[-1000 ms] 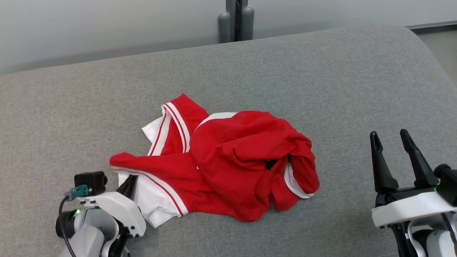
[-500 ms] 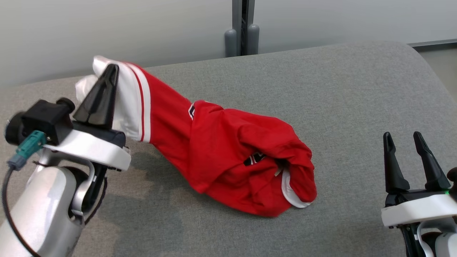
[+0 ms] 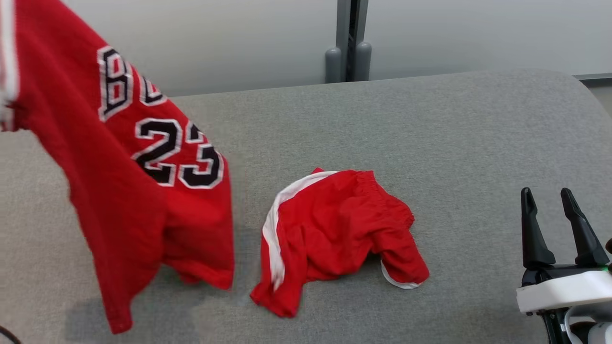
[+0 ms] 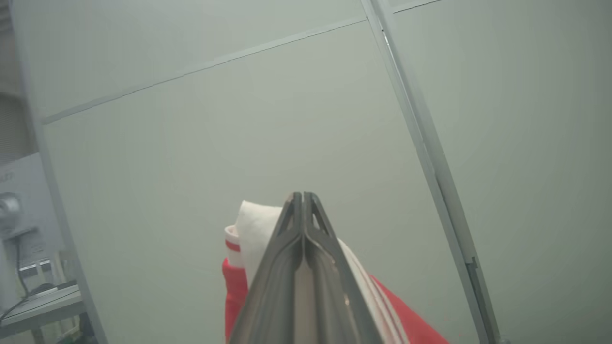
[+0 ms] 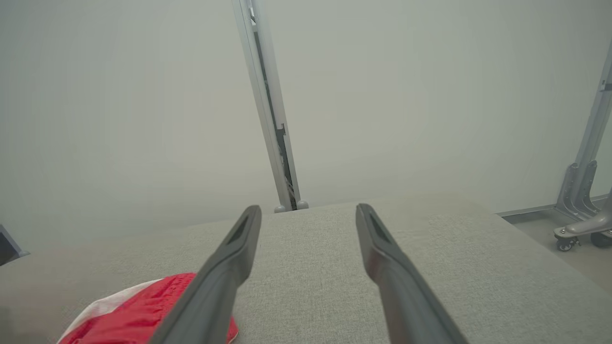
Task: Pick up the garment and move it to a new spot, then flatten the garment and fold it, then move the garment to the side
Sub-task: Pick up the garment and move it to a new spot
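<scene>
Left side: my left fingers [image 4: 302,197] are pressed fully together on the white, stripe-trimmed sleeve [image 4: 251,224], raised high with pale wall beyond the tips.
Right side: my right fingers [image 3: 546,193] are spread wide with nothing between them, low over the grey fabric surface [image 3: 430,119].
Task item: the garment [image 3: 143,191] hangs below my left fingers in one long drape, its "23" lettering facing out, well off to the left of my right fingers. I cannot tell whether its lowest hem has cleared the surface.
Bystander: the red shorts [image 3: 334,224], crumpled and white-striped, lie on the surface between the hanging garment and my right fingers, apart from both.
Step, as I judge it: carrying the garment to its new spot; flattening and folding are not yet begun.
Risk, slip: one pinch on a sleeve edge bears the whole weight, so a swing or jerk could pull the thin cloth out.
Risk, snag: if I carry towards my right fingers, the trailing hem could sweep the shorts and drag them along.
Risk, landing: lowered from one corner, the garment may heap up twisted, making flattening harder.
Risk, mix-up: both cloths are red with white trim, and the shorts lie nearer my right fingers, so I could seize the wrong one.
</scene>
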Controlling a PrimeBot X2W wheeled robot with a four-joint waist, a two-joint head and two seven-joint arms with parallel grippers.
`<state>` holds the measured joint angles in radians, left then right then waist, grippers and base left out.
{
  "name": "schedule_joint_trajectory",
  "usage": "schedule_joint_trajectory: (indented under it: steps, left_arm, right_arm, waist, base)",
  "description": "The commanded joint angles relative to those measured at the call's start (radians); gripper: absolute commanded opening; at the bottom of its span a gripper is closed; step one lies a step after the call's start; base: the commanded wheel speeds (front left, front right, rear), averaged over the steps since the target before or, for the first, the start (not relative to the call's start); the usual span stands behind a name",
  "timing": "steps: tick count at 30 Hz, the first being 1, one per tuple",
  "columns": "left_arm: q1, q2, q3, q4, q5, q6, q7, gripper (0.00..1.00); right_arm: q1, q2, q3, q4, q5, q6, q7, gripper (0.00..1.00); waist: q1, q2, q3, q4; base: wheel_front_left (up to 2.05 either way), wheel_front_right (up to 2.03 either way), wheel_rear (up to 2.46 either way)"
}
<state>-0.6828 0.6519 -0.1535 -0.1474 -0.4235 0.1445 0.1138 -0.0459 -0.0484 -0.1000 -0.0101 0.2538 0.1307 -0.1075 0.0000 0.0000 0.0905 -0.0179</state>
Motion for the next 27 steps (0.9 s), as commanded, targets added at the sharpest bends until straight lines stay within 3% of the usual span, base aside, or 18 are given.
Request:
schedule_joint_trajectory:
  steps: [1,5,11,20,27]
  left_arm:
    - [-0.024,0.03,0.03,0.045,-0.013,-0.004,0.009,0.0]
    - [-0.08,0.104,0.087,0.191,-0.022,-0.033,-0.007,0.0]
    - [-0.156,0.127,0.099,0.36,-0.035,-0.083,-0.07,0.0]
    - [-0.204,0.069,0.131,0.708,-0.093,-0.138,-0.248,0.0]
    - [-0.122,-0.062,0.151,0.993,-0.182,-0.18,-0.309,0.0]
  right_arm:
    - [0.01,-0.004,-0.004,-0.003,0.004,0.0,-0.007,1.0]
    - [-0.009,-0.004,0.004,-0.018,-0.009,0.0,0.005,1.0]
    - [-0.042,-0.004,0.021,-0.039,-0.028,0.0,0.023,1.0]
    - [-0.117,-0.005,0.044,-0.091,-0.058,0.0,0.062,1.0]
    - [-0.153,-0.004,0.04,-0.113,-0.077,0.0,0.081,1.0]
  waist:
    - [0.0,0.0,0.011,0.032]
    - [0.0,0.0,0.039,0.08]
    - [0.0,0.0,0.093,0.125]
    - [0.0,0.0,0.236,0.137]
    - [0.0,0.0,0.302,0.125]
  base:
    - [0.0,0.0,0.0]
    - [0.0,0.0,0.0]
    - [0.0,0.0,0.0]
    - [0.0,0.0,0.0]
    - [0.0,0.0,0.0]
